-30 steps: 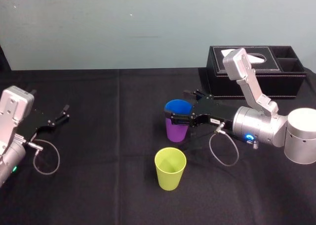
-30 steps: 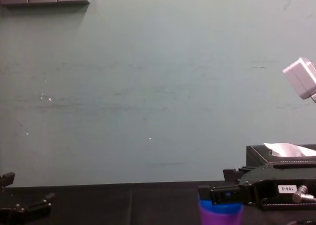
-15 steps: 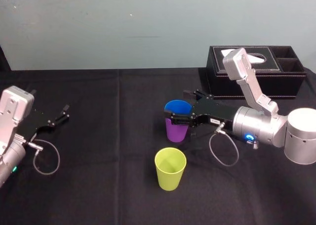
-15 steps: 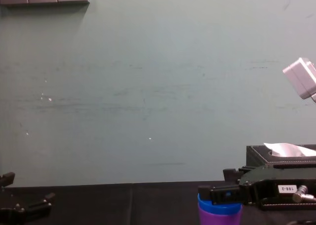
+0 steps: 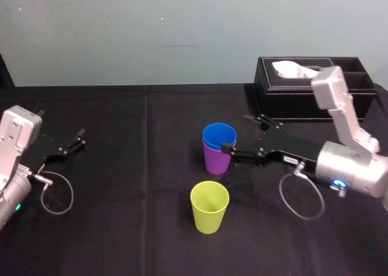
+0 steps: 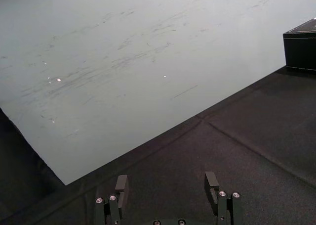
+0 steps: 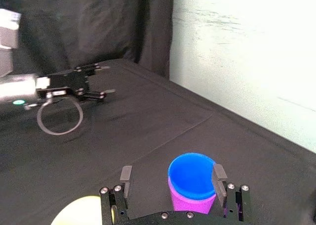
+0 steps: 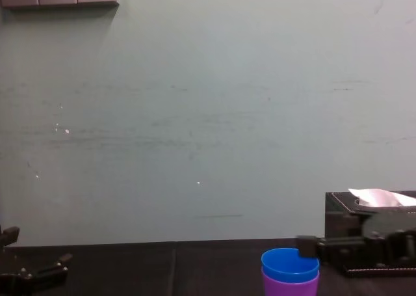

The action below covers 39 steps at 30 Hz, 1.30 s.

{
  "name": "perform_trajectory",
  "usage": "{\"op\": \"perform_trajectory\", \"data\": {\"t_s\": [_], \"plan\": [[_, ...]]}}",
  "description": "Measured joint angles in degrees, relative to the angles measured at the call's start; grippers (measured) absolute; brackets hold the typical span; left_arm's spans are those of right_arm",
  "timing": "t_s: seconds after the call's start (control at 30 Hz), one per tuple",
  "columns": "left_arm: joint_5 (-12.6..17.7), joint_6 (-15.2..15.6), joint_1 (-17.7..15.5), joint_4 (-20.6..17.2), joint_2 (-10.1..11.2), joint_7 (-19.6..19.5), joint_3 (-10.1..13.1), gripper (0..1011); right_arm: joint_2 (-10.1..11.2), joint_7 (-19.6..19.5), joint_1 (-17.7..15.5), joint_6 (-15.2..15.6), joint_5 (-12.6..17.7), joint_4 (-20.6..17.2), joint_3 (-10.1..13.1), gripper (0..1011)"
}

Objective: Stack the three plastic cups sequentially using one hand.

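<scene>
Black cloth, blue cup inside purple cup

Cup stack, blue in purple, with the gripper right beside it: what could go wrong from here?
The open right gripper sits level with the blue cup in the purple cup, one finger close by the rim; a sideways swing could tip the stack. The yellow-green cup stands just in front, so reaching for it might brush the stack too.
</scene>
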Motion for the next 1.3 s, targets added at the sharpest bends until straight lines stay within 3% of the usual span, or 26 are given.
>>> {"op": "perform_trajectory", "data": {"t_s": [0.27,0.47,0.67,0.9,1.3], "plan": [[0.0,0.0,0.0,0.0,0.0,0.0,0.0,1010,5.0,3.2,-5.3,-2.2,3.2,-3.2,1.5,1004],[0.0,0.0,0.0,0.0,0.0,0.0,0.0,1010,7.1,5.2,-7.8,-3.6,5.0,-3.1,1.8,1004],[0.0,0.0,0.0,0.0,0.0,0.0,0.0,1010,8.5,6.3,-9.2,-5.4,4.6,-3.1,1.0,1004],[0.0,0.0,0.0,0.0,0.0,0.0,0.0,1010,8.7,6.6,-9.6,-6.8,2.1,-3.2,-0.7,1004],[0.0,0.0,0.0,0.0,0.0,0.0,0.0,1010,7.1,6.1,-9.2,-7.9,-3.8,-2.1,-3.8,1004]]}}
